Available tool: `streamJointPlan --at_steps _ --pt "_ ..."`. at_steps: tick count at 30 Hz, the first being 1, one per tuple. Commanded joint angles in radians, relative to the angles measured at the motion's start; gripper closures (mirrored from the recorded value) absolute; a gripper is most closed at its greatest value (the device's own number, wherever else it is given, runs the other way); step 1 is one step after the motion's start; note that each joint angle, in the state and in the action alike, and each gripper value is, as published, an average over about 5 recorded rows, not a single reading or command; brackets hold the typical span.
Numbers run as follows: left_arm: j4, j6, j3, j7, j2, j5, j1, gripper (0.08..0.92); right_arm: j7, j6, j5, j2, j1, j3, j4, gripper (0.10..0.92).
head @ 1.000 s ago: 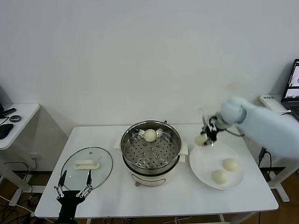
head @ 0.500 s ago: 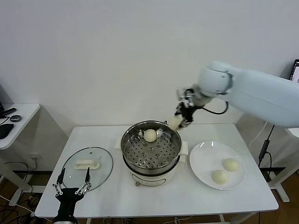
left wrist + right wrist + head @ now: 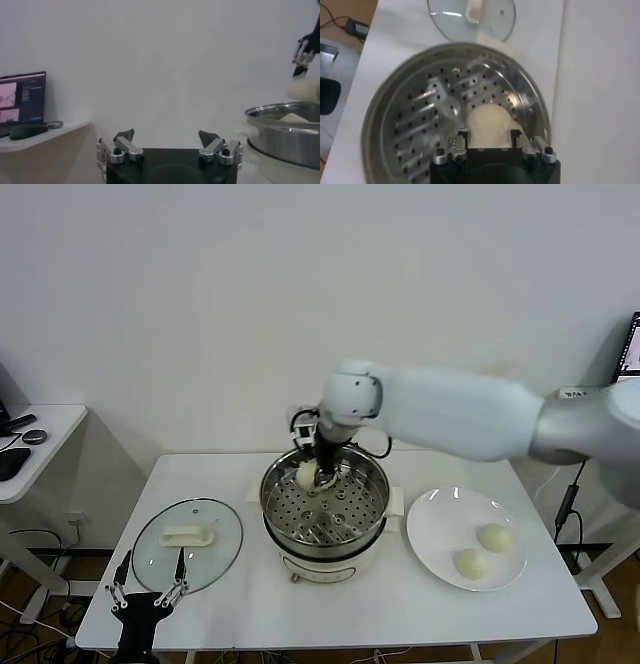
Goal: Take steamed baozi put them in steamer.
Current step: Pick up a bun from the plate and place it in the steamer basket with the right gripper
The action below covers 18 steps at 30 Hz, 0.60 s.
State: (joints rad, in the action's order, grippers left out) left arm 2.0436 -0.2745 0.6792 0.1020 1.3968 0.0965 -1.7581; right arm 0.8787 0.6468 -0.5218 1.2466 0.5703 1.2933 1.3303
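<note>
**Baozi carried from the plate side to above the steamer**

The baozi [image 3: 489, 125] sits pinched between the fingers of the right gripper [image 3: 318, 480], which hangs above the steamer [image 3: 372, 502] near the back wall. In the right wrist view the bun fills the gap between the two fingers, well above the perforated floor. It does not touch the floor yet. The bun that lay at the back of the basket a second ago is now hidden by the gripper and its load.

A second ago this gripper held the bun beside the plate [image 3: 432, 539]; half a second ago it was over the steamer's rim. It has now moved over the pot, so this delivery is probably near its release.

Two baozi [image 3: 493, 537] remain on the plate, so the task looks about half done.

The left gripper [image 3: 169, 148] waits with its fingers apart at the table's front edge, near the glass lid [image 3: 187, 542].
</note>
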Motion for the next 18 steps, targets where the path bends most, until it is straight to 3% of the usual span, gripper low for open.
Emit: streamJointPlan --at_steps 1,14,18 --pt "-0.011 -0.011 0.006 0.001 0.004 -0.010 0.000 0.177 -0.052 0.045 -0.001 0.119 -0.121 -0.004 -0.099 0.524" --pt "-0.010 -0.014 0.010 0.000 -0.002 -0.008 0.002 0.177 -0.077 0.037 0.014 0.137 -0.166 -0.032 -0.139 0.525" --pt "-0.008 -0.014 0.009 0.000 -0.002 -0.008 0.003 0.177 -0.064 0.037 0.010 0.127 -0.150 -0.037 -0.126 0.475"
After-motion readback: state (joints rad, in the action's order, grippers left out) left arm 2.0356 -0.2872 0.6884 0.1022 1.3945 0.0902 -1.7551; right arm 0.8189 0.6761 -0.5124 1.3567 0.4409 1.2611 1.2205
